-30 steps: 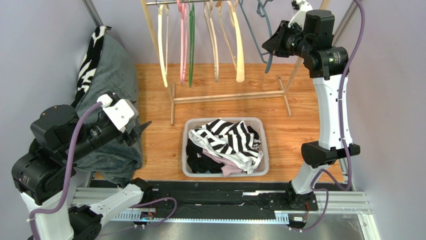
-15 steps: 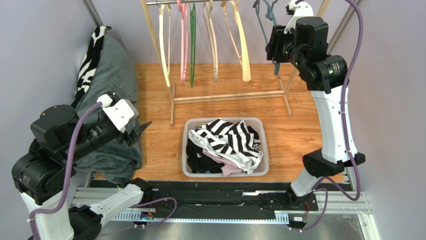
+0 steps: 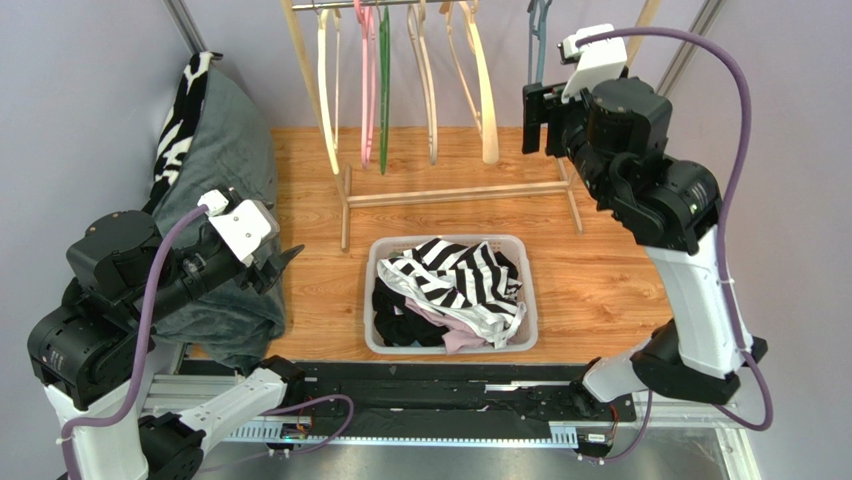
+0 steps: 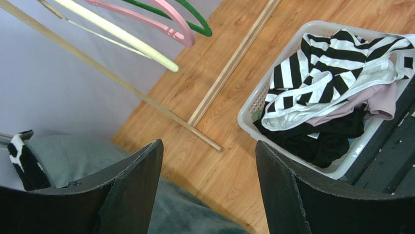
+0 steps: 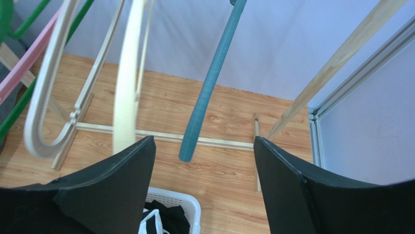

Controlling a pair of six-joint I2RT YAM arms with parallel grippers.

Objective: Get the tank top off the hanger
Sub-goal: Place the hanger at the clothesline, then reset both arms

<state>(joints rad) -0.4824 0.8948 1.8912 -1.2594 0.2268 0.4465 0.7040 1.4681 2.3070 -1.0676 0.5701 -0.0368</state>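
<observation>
The striped tank top [image 3: 462, 276] lies crumpled on top of the clothes in the white basket [image 3: 450, 349], near the middle. At the far right the teal hanger [image 5: 210, 85] hangs bare. The right claw [image 5: 202, 141] is wide open just before it, holding nothing. The left claw [image 4: 208, 146], at the near left, is also wide open and empty.

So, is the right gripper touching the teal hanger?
Apart. The right wrist view shows the teal hanger hanging between the open jaws of the right gripper, with bare floor visible on both sides of it.
</observation>
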